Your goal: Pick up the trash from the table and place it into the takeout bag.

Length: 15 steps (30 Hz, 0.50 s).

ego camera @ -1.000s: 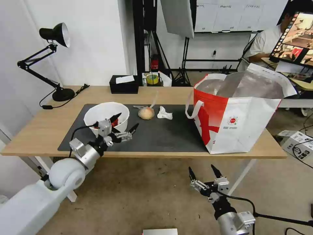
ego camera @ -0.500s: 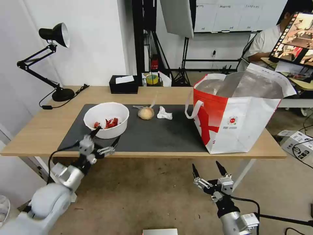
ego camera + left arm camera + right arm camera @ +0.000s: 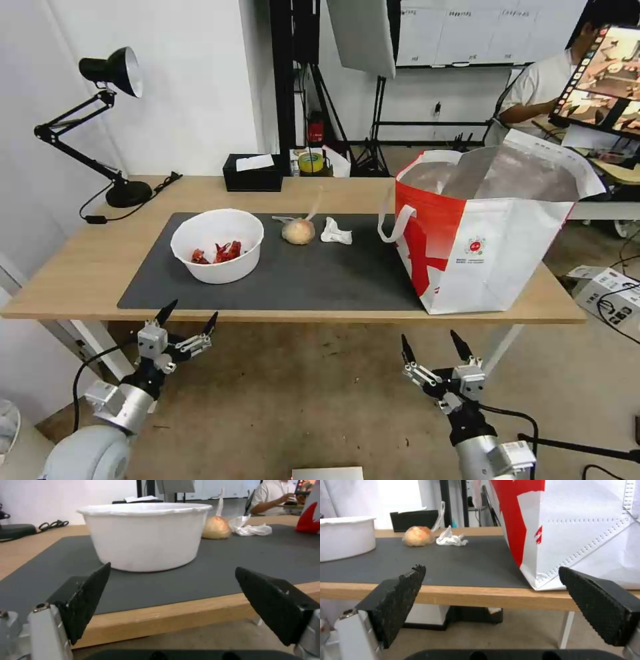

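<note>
Light-wood table [image 3: 87, 267] stretches beyond both grippers; the red-and-white takeout bag [image 3: 480, 253] stands just past the right gripper [image 3: 433, 347], jaws spread, empty, below the near edge; the white bowl [image 3: 217, 253] sits straight ahead of the left gripper [image 3: 188, 319], jaws likewise spread; beyond the bowl lie the bagged bun [image 3: 299, 231] and tissue [image 3: 335, 232].

Bowl [image 3: 218, 245] left on mat [image 3: 320, 280]; bun [image 3: 298, 231], tissue [image 3: 335, 232] mid; bag [image 3: 490, 233] right.
</note>
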Tool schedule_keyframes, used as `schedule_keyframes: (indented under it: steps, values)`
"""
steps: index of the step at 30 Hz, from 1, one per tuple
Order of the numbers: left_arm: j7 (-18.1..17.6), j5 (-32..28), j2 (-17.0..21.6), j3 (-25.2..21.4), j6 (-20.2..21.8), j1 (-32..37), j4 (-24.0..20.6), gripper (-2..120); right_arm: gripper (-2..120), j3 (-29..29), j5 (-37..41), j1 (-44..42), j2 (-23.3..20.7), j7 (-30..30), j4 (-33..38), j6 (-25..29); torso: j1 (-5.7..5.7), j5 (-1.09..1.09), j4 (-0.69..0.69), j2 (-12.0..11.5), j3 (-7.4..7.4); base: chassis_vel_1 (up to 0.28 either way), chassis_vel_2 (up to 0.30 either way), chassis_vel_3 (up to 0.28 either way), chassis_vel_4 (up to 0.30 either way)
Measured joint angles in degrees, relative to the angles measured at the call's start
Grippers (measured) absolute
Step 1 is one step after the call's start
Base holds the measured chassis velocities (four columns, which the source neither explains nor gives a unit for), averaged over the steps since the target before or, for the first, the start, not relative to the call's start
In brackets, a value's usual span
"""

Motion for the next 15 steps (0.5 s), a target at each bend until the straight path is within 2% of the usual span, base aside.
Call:
schedule_keyframes:
  steps: [15]
  values:
    - [-0.37,0.32,-0.68,-0.84,-2.32,1.19,-1.20,100,100,0.44,0.45,0.00,-1.01,-1.93,1.03,-0.85,0.00,0.00,0.00,-0.01,0.00,0.000,0.000,0.000,0.000]
